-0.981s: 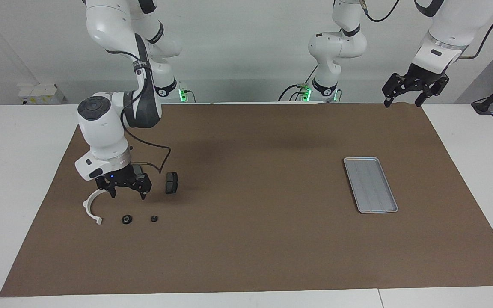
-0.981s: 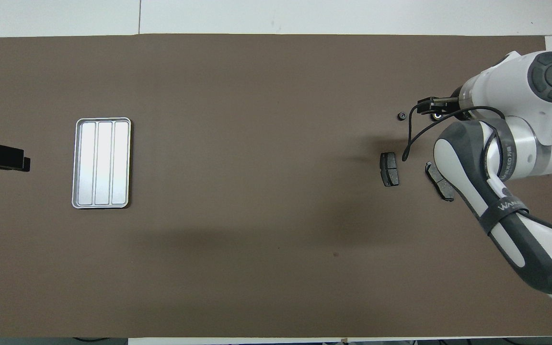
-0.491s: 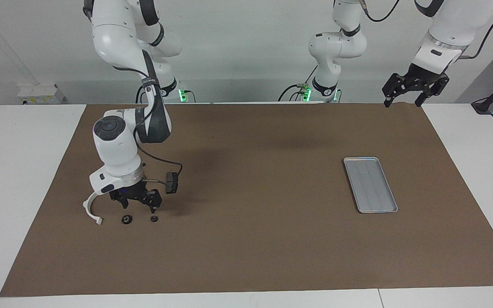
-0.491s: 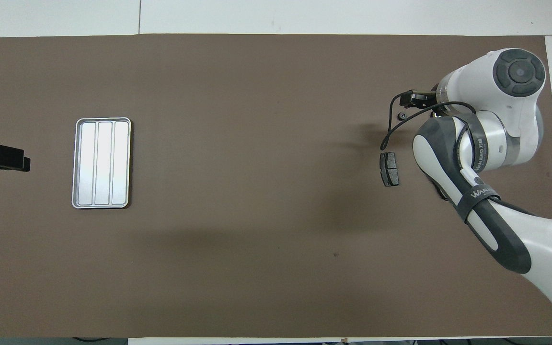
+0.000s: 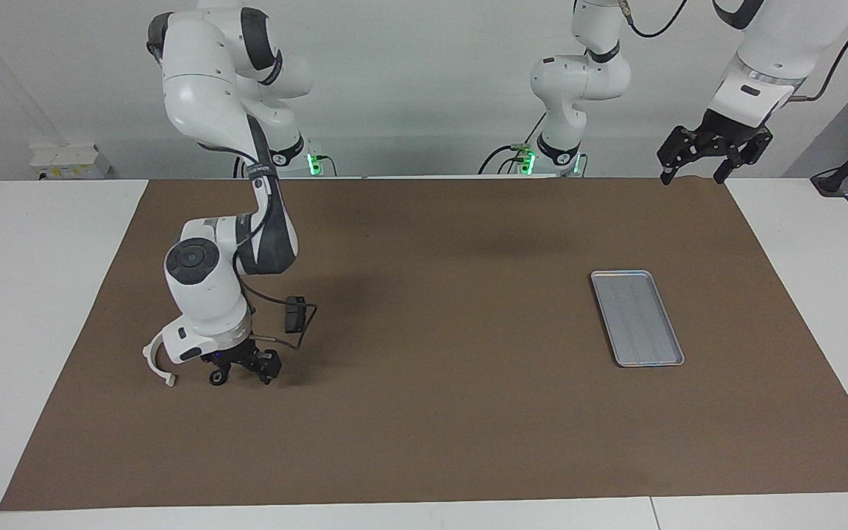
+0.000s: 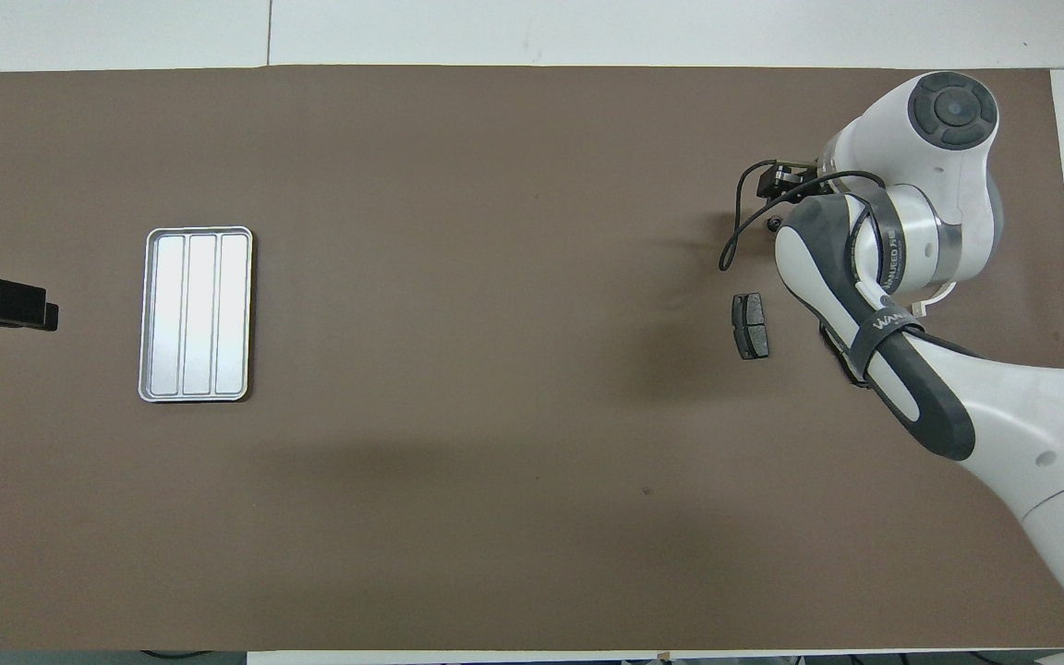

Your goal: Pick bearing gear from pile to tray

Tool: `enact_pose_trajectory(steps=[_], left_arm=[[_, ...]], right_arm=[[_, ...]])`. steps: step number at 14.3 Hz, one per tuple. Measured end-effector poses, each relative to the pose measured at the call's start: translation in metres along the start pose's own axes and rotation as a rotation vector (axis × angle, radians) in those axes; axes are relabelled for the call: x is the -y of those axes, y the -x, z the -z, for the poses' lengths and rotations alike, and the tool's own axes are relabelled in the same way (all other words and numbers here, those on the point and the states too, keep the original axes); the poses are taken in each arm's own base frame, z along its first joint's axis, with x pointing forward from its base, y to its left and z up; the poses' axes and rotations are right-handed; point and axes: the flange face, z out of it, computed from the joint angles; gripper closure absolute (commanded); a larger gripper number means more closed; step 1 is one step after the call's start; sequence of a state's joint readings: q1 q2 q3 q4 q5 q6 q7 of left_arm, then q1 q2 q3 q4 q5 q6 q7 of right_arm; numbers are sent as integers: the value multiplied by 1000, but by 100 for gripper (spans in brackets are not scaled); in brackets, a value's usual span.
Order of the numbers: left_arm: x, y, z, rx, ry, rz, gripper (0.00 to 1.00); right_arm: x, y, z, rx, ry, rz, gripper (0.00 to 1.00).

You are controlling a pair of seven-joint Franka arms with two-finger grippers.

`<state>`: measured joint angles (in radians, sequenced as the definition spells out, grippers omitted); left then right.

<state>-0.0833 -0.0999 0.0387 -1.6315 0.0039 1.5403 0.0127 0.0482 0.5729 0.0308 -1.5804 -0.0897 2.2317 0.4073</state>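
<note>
Hovering right down at the mat, the right gripper [image 5: 246,368] sits among the pile [image 5: 221,353] at the right arm's end of the table, beside the white arc [image 5: 153,362] and over the small black round pieces [image 5: 216,378] — its fingers are still open and have not closed on one. Nothing has reached the tray [image 5: 637,318], which lies bare well apart toward the left arm's end, so the pick, carry and drop all look still to come, while the left gripper [image 5: 711,153] waits open, raised over the mat's edge by its base. Lettering on the right arm's strap [image 6: 885,323] shows — too small to read surely.
</note>
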Motion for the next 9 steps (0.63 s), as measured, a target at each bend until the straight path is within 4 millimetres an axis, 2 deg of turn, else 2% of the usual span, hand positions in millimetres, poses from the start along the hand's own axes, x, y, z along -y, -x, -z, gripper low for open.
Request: enact_pose_trajectory(steps=[4, 6, 9], left_arm=[[0, 0, 0, 0, 0, 0, 0], [0, 0, 0, 0, 0, 0, 0], [0, 0, 0, 0, 0, 0, 0]], right_arm=[[20, 10, -14, 32, 0, -14, 12], [19, 10, -16, 36, 2, -15, 13], [17, 10, -17, 39, 3, -18, 20]])
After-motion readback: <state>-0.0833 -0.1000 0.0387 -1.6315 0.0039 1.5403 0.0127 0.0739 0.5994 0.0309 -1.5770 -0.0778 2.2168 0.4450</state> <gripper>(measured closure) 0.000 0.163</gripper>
